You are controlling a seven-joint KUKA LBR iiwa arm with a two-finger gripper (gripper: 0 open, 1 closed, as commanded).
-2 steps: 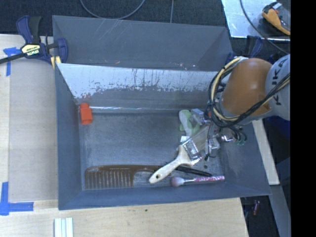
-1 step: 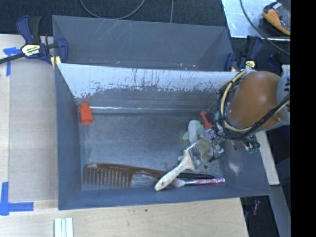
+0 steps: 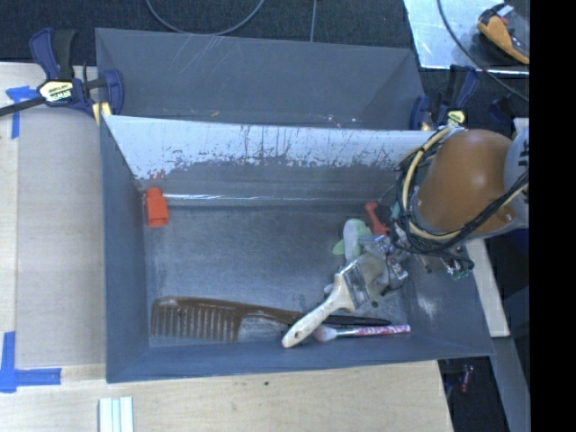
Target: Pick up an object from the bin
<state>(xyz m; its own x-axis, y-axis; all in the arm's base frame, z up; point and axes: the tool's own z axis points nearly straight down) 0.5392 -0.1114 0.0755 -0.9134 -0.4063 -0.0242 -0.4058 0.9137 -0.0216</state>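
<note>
My gripper [image 3: 387, 264] is low in the bin's right part, under the arm's brown cover. It hangs just above the wide end of a cream-coloured brush [image 3: 317, 319], which lies slanted towards the front wall. A pale green piece [image 3: 352, 238] lies right beside the gripper on its left. A small red thing [image 3: 373, 215] sits just behind it. A thin pink and black stick [image 3: 367, 330] lies flat along the front wall under the brush's handle. Whether anything is gripped is hidden.
A long brown comb [image 3: 214, 319] lies along the front wall at the left, its end touching the brush. An orange block [image 3: 157, 207] stands alone near the back left corner. The arm comes in over the right wall.
</note>
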